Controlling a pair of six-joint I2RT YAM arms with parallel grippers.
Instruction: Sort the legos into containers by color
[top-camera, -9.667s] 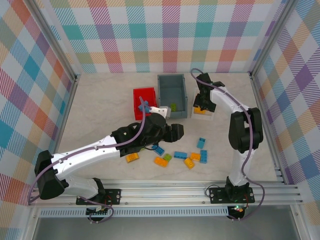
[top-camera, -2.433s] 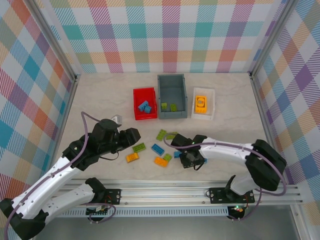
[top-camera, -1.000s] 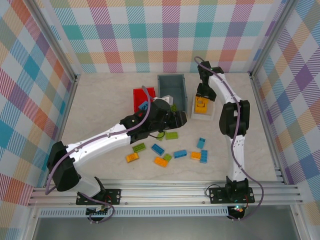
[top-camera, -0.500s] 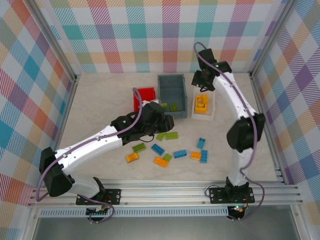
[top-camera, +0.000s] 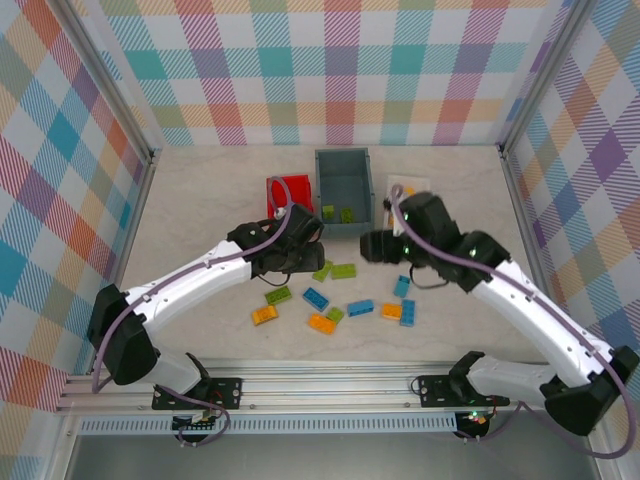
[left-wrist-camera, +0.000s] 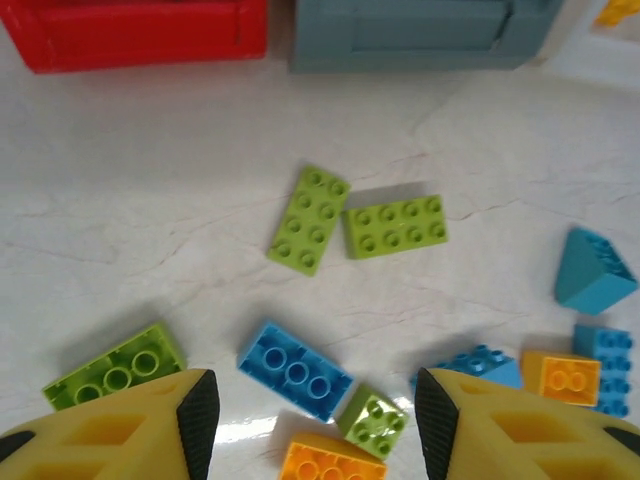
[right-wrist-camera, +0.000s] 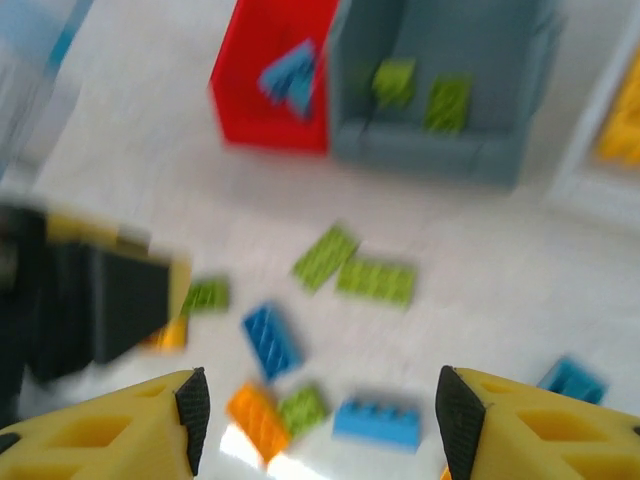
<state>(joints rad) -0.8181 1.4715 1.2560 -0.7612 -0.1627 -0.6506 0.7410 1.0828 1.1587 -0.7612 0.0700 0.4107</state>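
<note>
Red bin (left-wrist-camera: 140, 35): one blue brick (right-wrist-camera: 290, 82) inside.
Grey bin (top-camera: 343, 183): two lime bricks (top-camera: 337, 213) inside, side by side.
White tray (top-camera: 405, 184): orange pieces (right-wrist-camera: 622, 130), blurred.
Loose legos (left-wrist-camera: 395, 227): about eleven, blue, lime and orange, scattered flat on the surface near the bins.

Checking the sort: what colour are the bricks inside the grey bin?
Both bricks are lime green; the top external view shows them best.

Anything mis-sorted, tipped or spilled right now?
Nothing stands out. The red bin holds a blue piece, the grey bin two green bricks, both bins upright; unsorted bricks lie loose on the table.
</note>
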